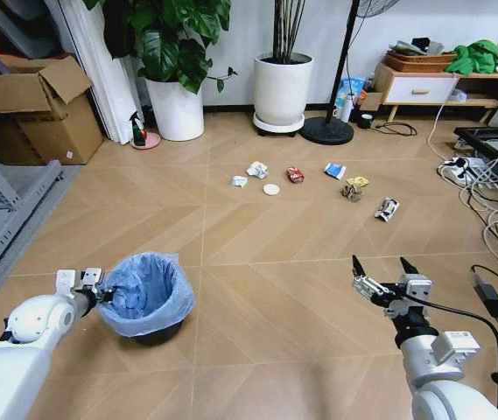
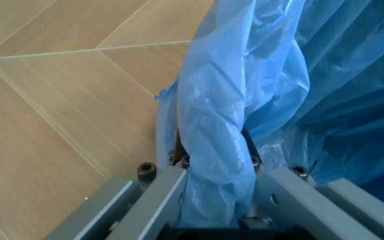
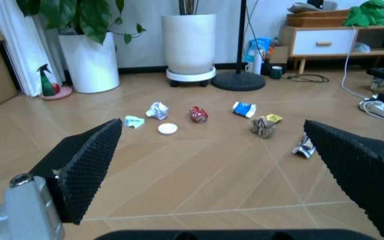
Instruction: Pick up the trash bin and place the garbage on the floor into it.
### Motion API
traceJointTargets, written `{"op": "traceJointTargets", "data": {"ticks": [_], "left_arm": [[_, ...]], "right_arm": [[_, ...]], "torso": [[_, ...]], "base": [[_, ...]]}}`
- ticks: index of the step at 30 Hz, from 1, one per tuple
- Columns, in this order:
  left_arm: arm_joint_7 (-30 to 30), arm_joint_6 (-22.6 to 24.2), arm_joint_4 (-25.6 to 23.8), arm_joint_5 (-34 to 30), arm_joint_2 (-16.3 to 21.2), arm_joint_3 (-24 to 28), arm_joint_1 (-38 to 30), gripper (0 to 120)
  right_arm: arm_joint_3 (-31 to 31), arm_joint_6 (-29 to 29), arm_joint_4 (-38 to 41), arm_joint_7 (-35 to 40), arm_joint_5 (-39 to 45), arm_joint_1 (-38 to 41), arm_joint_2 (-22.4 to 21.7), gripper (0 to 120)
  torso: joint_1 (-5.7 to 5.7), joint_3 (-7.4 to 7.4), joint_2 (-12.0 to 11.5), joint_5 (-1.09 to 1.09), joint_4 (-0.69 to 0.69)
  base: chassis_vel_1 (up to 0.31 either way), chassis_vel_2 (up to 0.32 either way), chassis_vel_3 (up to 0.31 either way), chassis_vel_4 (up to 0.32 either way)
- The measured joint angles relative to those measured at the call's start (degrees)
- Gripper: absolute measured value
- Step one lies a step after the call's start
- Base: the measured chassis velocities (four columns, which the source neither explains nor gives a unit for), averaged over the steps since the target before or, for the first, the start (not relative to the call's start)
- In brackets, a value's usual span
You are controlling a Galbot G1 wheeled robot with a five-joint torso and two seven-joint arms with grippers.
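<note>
The trash bin (image 1: 148,297), black with a crinkly light blue bag, stands on the floor (image 1: 275,289) at the near left. My left gripper (image 1: 101,293) is shut on its bagged rim (image 2: 215,150). My right gripper (image 1: 380,264) hovers open at the near right, with nothing between its fingers (image 3: 88,165). The garbage lies in a loose row farther ahead: crumpled white paper (image 1: 257,170), a white disc (image 1: 271,189), a crushed red can (image 1: 295,175), a blue-white packet (image 1: 335,171), a yellow wrapper (image 1: 359,182), a brown wad (image 1: 352,192) and a crushed silver can (image 1: 387,208).
Two white plant pots (image 1: 282,87) and a black fan base (image 1: 326,131) stand behind the litter. A cardboard box (image 1: 34,109) and grey shelf frame (image 1: 3,219) are at the left. Cables and a power strip (image 1: 463,171) lie at the right.
</note>
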Motion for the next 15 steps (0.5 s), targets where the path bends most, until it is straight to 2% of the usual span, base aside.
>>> {"op": "traceJointTargets", "data": {"ticks": [6,15], "left_arm": [[0.02,-0.04,-0.94,-0.17,-0.26,-0.4,0.49,0],[-2.16,0.04,-6.16,-4.54,-0.31,-4.81,3.78,0]], "right_arm": [[0.26,-0.08,0.1,0.16,0.28,0.08,-0.13,100],[0.91,-0.73,0.3,0.92,1.5,0.87,-0.85,100]], "torso": [[0.0,0.0,0.0,-0.03,0.0],[0.01,0.01,0.0,-0.04,0.0]], "base": [[0.0,0.0,0.0,0.0],[0.0,0.0,0.0,0.0]]}}
